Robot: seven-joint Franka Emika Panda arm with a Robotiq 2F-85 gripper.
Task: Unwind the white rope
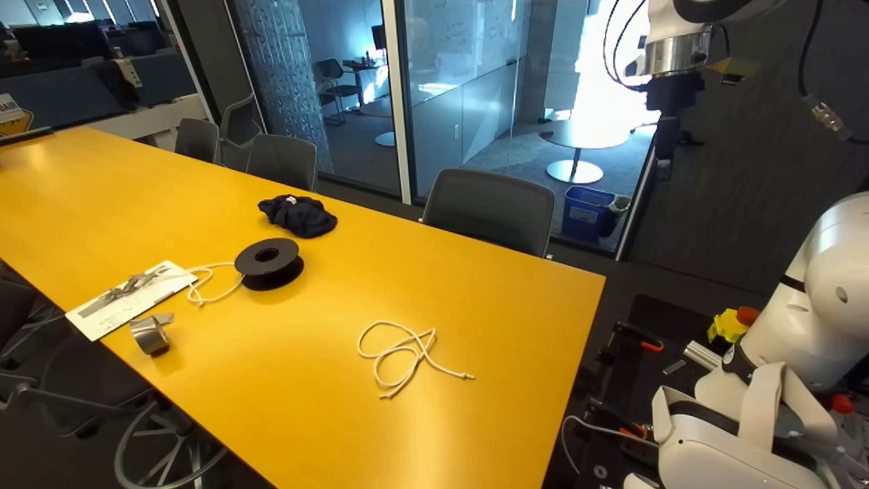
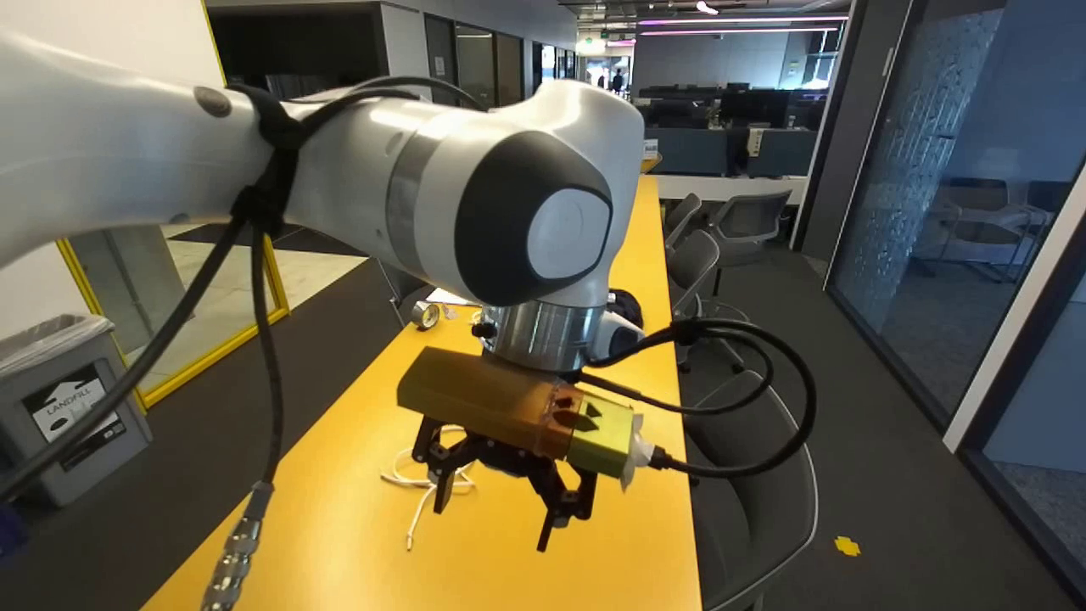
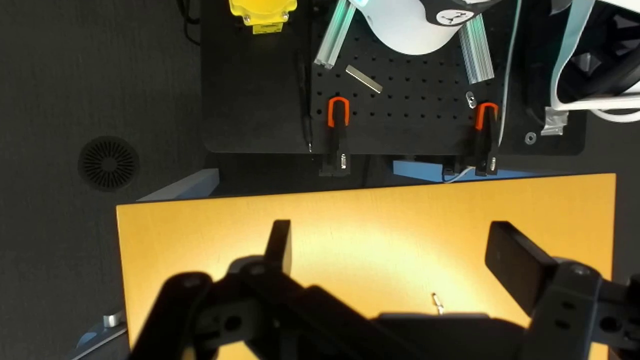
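Observation:
The white rope (image 1: 419, 354) lies on the yellow table, looped and crossed on itself, with two knotted ends pointing outward. It also shows in an exterior view (image 2: 434, 485), partly hidden behind my gripper. My gripper (image 2: 491, 526) is open, with nothing between its fingers, and is raised well above the table. In another exterior view the gripper (image 1: 664, 166) hangs high at the upper right, apart from the rope. In the wrist view the open fingers (image 3: 390, 235) frame bare tabletop. Only one rope end (image 3: 438, 303) shows there; the gripper body hides the rest.
A black spool (image 1: 282, 252) stands farther along the table (image 1: 475, 299), with another white cord (image 1: 220, 297) beside it. A white packet (image 1: 102, 319), a tape roll (image 1: 149, 335) and a dark cloth (image 1: 299, 216) lie nearby. Chairs (image 1: 489, 210) line one edge. Clamps (image 3: 340, 125) sit on the robot's base board.

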